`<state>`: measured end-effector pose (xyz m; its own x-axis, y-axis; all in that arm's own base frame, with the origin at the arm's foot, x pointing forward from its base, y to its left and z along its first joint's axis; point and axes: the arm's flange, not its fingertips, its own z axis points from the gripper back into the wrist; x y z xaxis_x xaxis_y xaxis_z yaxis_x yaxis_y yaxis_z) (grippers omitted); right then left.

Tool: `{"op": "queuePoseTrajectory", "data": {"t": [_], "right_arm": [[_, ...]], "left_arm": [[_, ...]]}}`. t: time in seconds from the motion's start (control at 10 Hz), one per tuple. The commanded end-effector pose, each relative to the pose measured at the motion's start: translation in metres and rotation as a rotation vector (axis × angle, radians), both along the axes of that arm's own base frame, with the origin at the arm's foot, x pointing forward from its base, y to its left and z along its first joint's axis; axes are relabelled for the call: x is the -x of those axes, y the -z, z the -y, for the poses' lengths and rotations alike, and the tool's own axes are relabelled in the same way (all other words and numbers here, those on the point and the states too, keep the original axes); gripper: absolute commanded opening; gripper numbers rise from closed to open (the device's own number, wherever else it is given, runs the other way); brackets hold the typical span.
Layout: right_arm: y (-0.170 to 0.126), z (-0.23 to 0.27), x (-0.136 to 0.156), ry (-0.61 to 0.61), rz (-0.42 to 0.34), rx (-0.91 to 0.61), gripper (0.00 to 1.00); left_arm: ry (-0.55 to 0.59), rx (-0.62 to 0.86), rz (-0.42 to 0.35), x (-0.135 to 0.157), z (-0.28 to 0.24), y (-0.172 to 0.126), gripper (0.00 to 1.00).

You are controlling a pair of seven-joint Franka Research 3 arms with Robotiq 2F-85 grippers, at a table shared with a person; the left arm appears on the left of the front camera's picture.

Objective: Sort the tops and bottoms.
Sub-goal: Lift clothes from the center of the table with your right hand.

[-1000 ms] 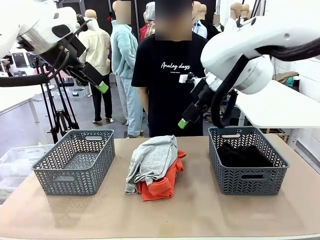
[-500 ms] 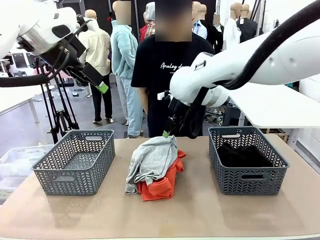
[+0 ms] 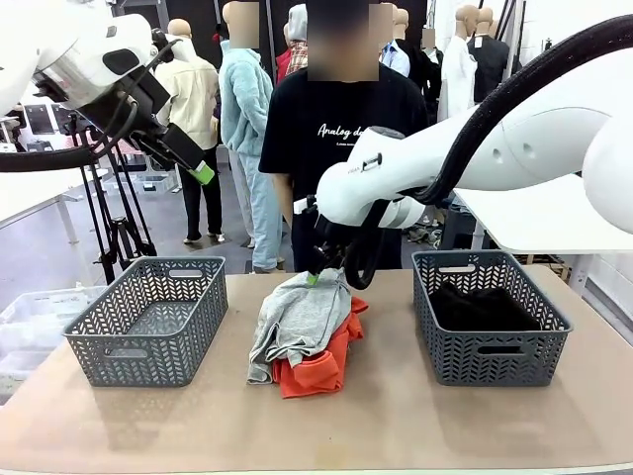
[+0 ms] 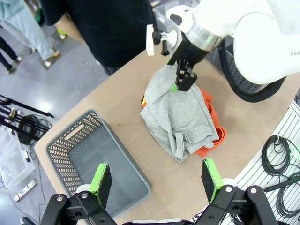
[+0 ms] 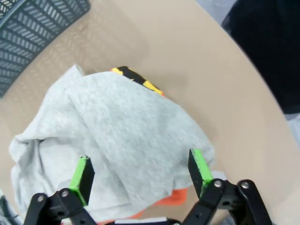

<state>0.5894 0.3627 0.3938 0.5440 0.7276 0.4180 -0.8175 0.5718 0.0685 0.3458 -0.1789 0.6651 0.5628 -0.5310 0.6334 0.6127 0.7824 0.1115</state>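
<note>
Cloth lies heaped at the middle of the table [image 3: 396, 416]: a light grey top [image 3: 302, 317] is draped over an orange T-shirt [image 3: 318, 374]. The grey top covers most of the orange one, which shows along the near and right edges. In the right wrist view a small yellow and black patch of its print peeps out at the far edge. Whether a further garment sits inside the heap cannot be made out.

The right gripper [image 5: 141, 174] hangs over the far end of the grey top with its jaws spread wide and gripping nothing. Whether its pads touch the cloth is unclear.

The left gripper [image 4: 155, 174] is raised high at the left, above the left basket [image 3: 148, 341], with its jaws likewise released and empty.

The black garment [image 3: 480, 307] lies bunched in the right basket [image 3: 492, 356], its shape hard to read against the dark mesh.

A person [image 3: 336, 139] stands at the far side, partly hidden behind the right arm.
</note>
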Motion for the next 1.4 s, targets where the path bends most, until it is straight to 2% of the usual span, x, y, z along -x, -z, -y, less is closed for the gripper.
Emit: {"op": "queuePoseTrajectory", "data": {"t": [0.0, 0.2, 0.3, 0.5, 0.8, 1.2, 1.3], "right_arm": [[0.008, -0.003, -0.003, -0.023, -0.071, -0.022, 1.00], [0.024, -0.004, 0.001, -0.055, -0.170, -0.009, 1.00], [0.027, -0.003, 0.002, -0.067, -0.201, 0.003, 0.89], [0.024, -0.002, 0.004, -0.073, -0.230, -0.001, 0.53], [0.009, 0.007, 0.006, -0.057, -0.220, -0.008, 0.00], [0.000, 0.011, 0.012, -0.071, -0.233, -0.050, 0.00], [-0.013, 0.015, 0.015, -0.052, -0.198, -0.050, 0.00]], "left_arm": [[0.001, -0.006, -0.004, 0.001, -0.001, -0.001, 1.00], [0.001, -0.006, -0.004, 0.001, -0.001, -0.001, 1.00], [0.001, -0.006, -0.004, 0.001, -0.001, -0.001, 1.00], [0.001, -0.006, -0.004, 0.001, -0.001, -0.001, 1.00], [0.001, -0.006, -0.004, 0.001, -0.001, -0.001, 1.00], [0.001, -0.006, -0.004, 0.001, -0.001, -0.001, 1.00], [0.001, -0.006, -0.004, 0.001, -0.001, -0.001, 1.00]]}}
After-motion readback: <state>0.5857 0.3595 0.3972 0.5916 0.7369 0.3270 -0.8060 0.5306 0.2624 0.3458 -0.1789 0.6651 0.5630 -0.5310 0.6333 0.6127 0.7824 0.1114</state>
